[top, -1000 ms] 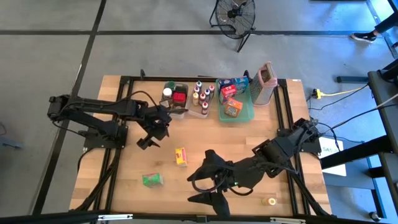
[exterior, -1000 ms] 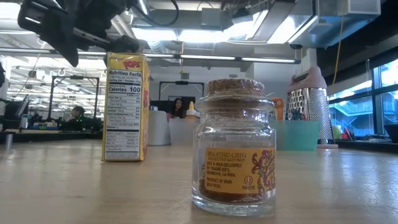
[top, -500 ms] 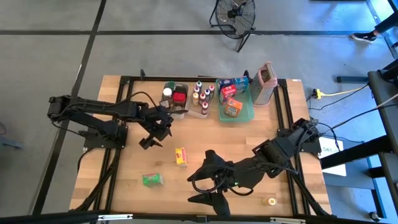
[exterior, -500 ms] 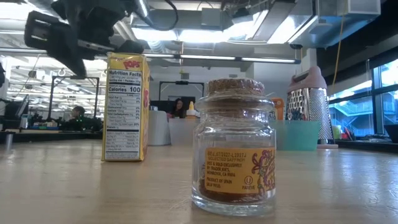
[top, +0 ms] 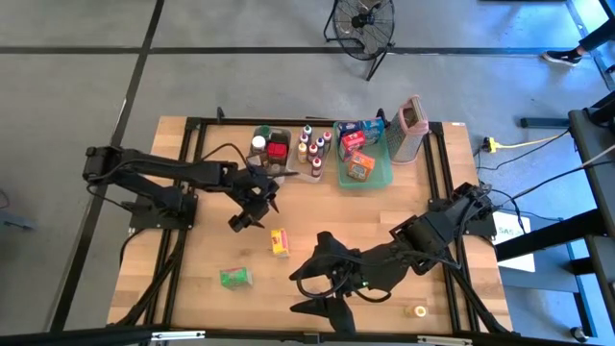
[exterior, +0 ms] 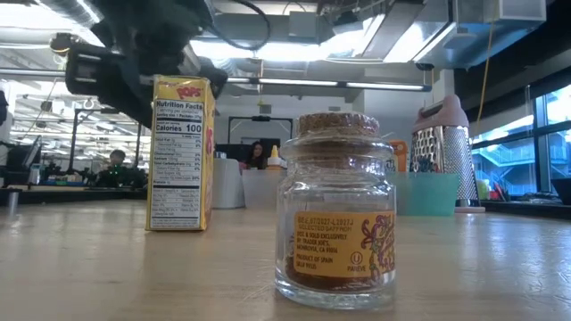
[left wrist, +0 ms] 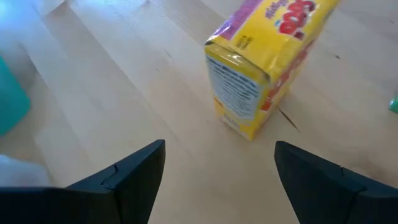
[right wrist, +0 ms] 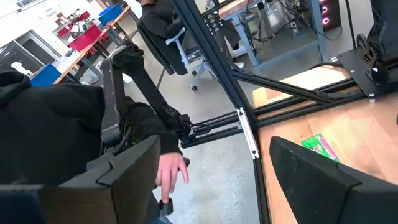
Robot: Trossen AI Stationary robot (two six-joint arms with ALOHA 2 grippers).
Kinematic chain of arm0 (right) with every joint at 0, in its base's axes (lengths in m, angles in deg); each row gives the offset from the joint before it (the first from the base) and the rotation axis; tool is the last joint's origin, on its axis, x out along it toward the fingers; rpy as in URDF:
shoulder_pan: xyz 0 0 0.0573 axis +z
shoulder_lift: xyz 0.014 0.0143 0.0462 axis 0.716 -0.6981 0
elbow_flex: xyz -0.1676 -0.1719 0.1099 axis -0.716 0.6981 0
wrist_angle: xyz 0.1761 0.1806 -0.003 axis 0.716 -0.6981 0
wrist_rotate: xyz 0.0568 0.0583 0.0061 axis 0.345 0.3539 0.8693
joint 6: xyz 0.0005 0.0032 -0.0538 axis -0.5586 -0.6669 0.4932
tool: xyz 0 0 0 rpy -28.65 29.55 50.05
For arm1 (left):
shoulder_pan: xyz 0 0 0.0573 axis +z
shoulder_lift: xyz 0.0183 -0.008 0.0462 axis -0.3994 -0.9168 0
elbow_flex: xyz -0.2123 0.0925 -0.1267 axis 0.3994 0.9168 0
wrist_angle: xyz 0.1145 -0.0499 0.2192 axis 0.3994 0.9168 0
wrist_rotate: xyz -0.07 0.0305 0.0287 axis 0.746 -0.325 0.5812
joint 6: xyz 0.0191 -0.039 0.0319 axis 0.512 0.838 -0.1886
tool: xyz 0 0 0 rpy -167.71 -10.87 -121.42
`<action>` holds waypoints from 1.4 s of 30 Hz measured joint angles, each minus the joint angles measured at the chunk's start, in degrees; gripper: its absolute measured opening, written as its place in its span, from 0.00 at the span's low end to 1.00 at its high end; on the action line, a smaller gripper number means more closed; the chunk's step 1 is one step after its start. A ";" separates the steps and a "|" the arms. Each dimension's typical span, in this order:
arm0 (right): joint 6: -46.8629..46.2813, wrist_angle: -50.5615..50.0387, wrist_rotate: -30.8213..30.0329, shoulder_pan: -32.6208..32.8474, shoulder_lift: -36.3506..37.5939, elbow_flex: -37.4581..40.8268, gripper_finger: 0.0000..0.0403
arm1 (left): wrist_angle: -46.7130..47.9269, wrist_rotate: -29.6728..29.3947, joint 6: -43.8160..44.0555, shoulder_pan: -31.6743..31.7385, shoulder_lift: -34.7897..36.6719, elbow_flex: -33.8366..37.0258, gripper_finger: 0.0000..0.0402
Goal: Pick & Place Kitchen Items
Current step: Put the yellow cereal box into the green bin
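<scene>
High view: the left claw (top: pixel 252 212) hangs open over the bench (top: pixel 192 279), holding nothing, and the yellow box (top: pixel 280 241) lies just ahead of its fingertips, apart from them. Behind the claw, at the bench's far edge, sit a clear tub (top: pixel 270 151) with jars, a row of small bottles (top: pixel 313 152), a green tray (top: pixel 380 174) with boxes, and a grater (top: pixel 409 128); none of these lies between claw and box. Off to the claw's side, nearer the front edge, a green box (top: pixel 233 278) lies flat.

The left wrist view has the yellow box (left wrist: pixel 264 62) between and beyond the two spread fingers (left wrist: pixel 127 177), with bare wood in the gap. The box's long axis runs slantwise away from the claw (its nutrition-label end is the farther one). In the low view it stands upright (exterior: pixel 180 153).

The right claw (top: pixel 322 288) waits open and empty near the front edge, with a cork-topped jar (top: pixel 415 311) beside it.
</scene>
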 joint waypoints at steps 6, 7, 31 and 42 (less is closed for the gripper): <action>0.00 -0.07 0.11 0.00 0.00 0.00 0.76 | -4.74 3.89 0.96 0.00 -4.62 -0.01 0.74; 0.00 -0.09 0.12 0.00 0.00 0.00 0.76 | -5.22 4.88 1.47 0.01 -5.21 -0.02 0.74; 0.39 -0.63 0.04 -0.44 0.00 0.00 0.76 | -11.92 13.05 1.10 -0.12 -7.13 -0.04 0.74; 2.12 -1.06 -0.04 -0.44 0.02 0.00 0.76 | -11.85 12.78 2.96 -2.97 -7.26 -0.04 0.74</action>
